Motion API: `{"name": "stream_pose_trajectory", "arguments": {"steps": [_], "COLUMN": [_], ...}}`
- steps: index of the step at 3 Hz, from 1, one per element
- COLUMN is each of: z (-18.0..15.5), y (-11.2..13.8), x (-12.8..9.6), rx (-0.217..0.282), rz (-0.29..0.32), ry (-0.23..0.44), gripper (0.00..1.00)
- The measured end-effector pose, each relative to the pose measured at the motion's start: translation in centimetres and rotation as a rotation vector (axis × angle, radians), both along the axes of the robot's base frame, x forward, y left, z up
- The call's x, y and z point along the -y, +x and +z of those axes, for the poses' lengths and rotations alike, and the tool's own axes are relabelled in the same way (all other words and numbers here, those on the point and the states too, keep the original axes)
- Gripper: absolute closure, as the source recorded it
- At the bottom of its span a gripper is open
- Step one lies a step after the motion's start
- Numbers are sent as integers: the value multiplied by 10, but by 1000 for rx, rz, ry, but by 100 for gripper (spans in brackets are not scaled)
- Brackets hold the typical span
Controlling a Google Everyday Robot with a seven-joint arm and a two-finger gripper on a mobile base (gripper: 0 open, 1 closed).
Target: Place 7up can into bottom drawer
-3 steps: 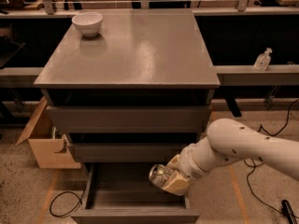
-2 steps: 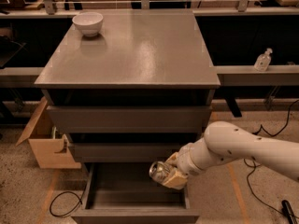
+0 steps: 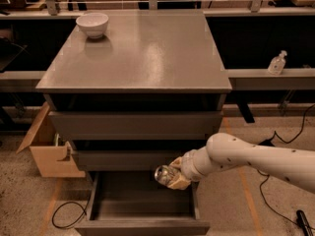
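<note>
The 7up can (image 3: 164, 174), small and silvery, lies on its side in my gripper (image 3: 173, 176). The gripper is shut on it and holds it above the right rear part of the bottom drawer (image 3: 142, 224). That drawer is pulled out, a shallow grey box with nothing inside. My white arm (image 3: 256, 159) reaches in from the right. The two grey drawers above are pushed in.
A white bowl (image 3: 92, 24) stands at the back left of the cabinet top (image 3: 142, 53). A cardboard box (image 3: 47, 151) sits on the floor left of the cabinet. A clear bottle (image 3: 277, 63) stands on the right shelf. Cables lie on the floor.
My gripper with the can has moved down and left over the open drawer. Nothing else has moved.
</note>
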State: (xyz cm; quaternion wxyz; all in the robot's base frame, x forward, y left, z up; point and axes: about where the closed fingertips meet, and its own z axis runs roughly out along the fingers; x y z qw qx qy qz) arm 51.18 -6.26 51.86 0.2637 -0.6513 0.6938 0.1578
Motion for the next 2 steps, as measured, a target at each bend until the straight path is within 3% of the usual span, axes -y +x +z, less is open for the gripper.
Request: {"name": "stream_pose_trajectory", "arguments": {"steps": [1,2], "z": [-52,-52], "y": [22,22], "x": [-2,-2], "rx": [-1,-1], "rz": [2,2], "ry": [-8,-8], "gripper": [100,100]}}
